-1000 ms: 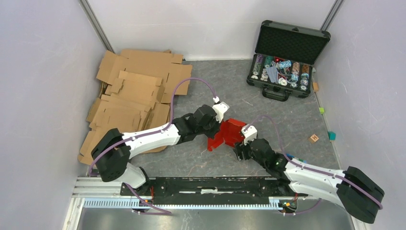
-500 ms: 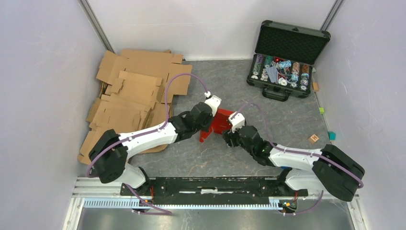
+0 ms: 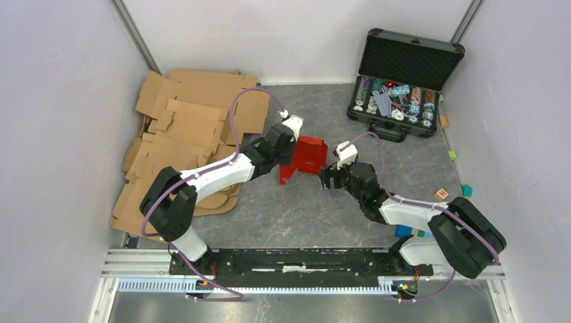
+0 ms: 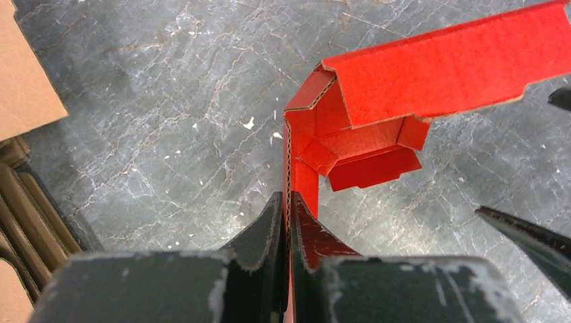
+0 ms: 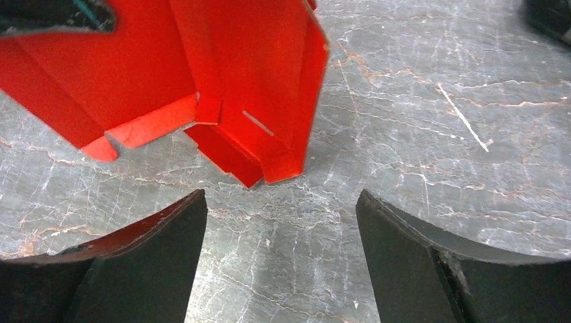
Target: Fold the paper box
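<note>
L pincer (image 4: 288, 202) clamped on upright panel edge of paper box (image 4: 404, 81); rest of box fans out at 1 o'clock, half-folded, over tabletop (image 4: 168, 101). R pincer (image 5: 279, 222) wide, empty, box at its 11 o'clock, not touching. Vs 1 s ago: box + both arms moved toward 12 o'clock in top view, R pincer wider.

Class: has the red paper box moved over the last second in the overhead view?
Yes. The paper box moved away from the base rail, toward the back wall.
</note>
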Robot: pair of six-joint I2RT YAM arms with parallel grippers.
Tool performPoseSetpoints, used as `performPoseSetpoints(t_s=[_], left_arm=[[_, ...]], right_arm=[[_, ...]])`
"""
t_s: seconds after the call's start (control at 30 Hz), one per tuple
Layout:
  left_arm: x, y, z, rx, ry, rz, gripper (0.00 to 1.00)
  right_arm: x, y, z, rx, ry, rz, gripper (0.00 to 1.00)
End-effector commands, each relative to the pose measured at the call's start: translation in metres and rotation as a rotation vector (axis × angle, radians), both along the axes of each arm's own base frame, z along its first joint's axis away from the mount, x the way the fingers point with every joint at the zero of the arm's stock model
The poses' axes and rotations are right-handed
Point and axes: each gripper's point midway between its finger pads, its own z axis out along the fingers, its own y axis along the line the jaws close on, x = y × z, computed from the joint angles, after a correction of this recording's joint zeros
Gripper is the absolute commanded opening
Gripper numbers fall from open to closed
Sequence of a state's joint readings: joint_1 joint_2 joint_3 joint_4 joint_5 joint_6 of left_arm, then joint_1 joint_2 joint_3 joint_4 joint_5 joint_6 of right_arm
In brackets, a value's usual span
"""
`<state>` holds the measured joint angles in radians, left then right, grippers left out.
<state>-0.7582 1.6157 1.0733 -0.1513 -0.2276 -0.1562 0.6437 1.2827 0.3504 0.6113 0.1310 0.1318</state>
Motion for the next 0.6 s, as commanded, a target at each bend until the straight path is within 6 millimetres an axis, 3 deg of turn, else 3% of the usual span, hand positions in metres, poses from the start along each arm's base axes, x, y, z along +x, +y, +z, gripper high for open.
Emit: performPoseSetpoints(t_s=[0.0, 0.23, 0.37, 0.57], left_arm=[[0.009, 0.001, -0.005, 0.041, 0.001, -0.002, 0.11], [0.005, -0.005, -0.02, 0.021, 0.044, -0.006, 0.13], [0.005, -0.005, -0.017, 0.016, 0.04, -0.002, 0.14], [0.004, -0.01, -0.018, 0.01, 0.052, -0.033, 0.14]], right_arm=[[0.015, 0.013, 0.021, 0.027, -0.079, 0.028, 0.87], [0.034, 0.009, 0.01, 0.027, -0.05, 0.006, 0.91], [0.04, 0.008, 0.009, 0.06, -0.064, 0.032, 0.96], [0.063, 0.023, 0.009, 0.073, -0.051, 0.094, 0.97]])
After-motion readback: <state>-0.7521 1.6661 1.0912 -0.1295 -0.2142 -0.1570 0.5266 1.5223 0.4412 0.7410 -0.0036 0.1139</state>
